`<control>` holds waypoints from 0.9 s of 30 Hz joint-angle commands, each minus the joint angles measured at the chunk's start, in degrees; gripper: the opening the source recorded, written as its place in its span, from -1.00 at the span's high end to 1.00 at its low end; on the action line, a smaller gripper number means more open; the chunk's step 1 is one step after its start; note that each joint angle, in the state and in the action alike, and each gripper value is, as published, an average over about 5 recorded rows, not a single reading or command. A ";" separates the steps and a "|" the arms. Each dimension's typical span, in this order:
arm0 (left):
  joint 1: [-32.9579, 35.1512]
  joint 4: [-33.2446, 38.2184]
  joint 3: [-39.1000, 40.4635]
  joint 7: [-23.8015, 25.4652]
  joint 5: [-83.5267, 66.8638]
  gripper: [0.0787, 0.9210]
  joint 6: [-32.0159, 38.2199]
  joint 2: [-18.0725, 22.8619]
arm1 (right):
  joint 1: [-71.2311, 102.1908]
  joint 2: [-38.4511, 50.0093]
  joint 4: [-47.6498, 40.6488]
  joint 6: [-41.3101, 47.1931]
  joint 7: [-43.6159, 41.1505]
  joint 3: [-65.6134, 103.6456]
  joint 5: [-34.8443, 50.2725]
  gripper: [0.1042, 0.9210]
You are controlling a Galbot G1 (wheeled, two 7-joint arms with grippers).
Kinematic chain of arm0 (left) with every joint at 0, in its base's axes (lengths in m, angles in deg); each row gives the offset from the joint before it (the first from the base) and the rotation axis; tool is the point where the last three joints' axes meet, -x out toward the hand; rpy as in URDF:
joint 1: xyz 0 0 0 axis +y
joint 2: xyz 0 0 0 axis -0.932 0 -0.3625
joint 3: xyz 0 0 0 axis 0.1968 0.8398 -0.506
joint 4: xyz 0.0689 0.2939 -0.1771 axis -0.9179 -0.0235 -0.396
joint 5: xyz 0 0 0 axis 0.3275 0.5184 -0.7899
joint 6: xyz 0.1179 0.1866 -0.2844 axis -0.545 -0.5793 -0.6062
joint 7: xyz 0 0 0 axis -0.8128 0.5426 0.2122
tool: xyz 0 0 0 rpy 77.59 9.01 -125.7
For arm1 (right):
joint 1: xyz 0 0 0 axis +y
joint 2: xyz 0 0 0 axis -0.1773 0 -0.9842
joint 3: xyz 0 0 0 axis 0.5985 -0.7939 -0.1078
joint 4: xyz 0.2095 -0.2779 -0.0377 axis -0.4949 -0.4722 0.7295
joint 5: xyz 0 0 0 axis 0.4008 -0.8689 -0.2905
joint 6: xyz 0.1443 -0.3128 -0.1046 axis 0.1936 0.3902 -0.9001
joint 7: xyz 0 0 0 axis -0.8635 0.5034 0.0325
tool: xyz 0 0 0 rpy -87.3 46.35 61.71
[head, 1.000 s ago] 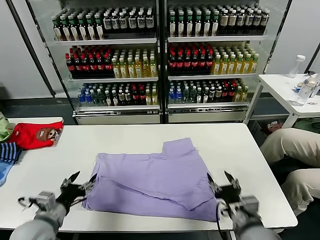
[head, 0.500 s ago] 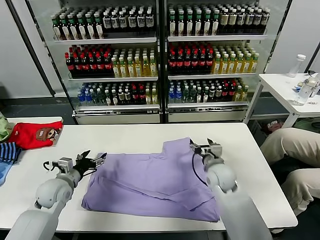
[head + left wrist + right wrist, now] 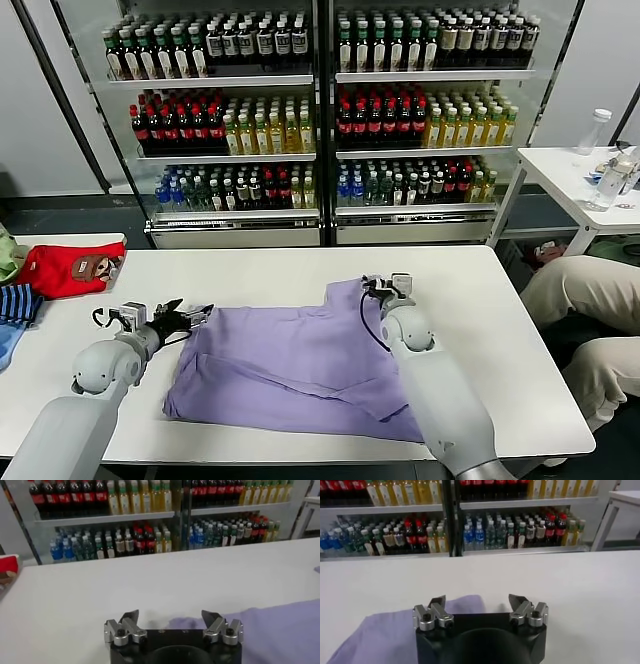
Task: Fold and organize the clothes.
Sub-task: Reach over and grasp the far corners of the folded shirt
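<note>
The lavender T-shirt lies partly folded on the white table, plain side up, one sleeve pointing to the far side. My left gripper is open and empty at the shirt's left far corner; in the left wrist view the purple cloth lies just ahead of it. My right gripper is open and empty over the far sleeve; in the right wrist view the sleeve's edge lies under it.
A red garment with a cartoon face and a blue-striped garment lie at the table's left end. Drink coolers stand behind the table. A person's legs are at the right. A second white table stands far right.
Both grippers have moved from the shirt's near edge to its far side. The near part of the shirt has been folded over. The right gripper has shifted a little left.
</note>
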 commanded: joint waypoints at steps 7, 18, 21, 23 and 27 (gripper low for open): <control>-0.03 -2.47 -0.27 3.14 0.53 -0.77 -0.05 -0.78 | -1.09 -0.74 -1.42 3.34 3.50 -1.18 1.02 -0.63; 0.19 -2.76 -0.22 4.42 0.70 -0.28 2.14 -0.05 | 0.53 -0.07 0.37 3.95 3.42 -1.29 1.72 0.09; 0.58 -2.43 -0.29 5.46 1.18 -0.08 2.90 0.01 | 0.88 0.11 0.30 1.99 2.07 -1.35 0.92 0.31; 0.76 -2.11 -0.38 5.73 1.32 0.05 3.20 0.03 | 1.07 0.19 0.40 0.09 0.99 -1.33 -0.03 0.45; 1.37 -0.49 -0.87 4.97 0.08 0.33 4.52 -0.04 | 2.13 1.08 3.72 -2.91 -0.24 -1.39 -1.96 0.73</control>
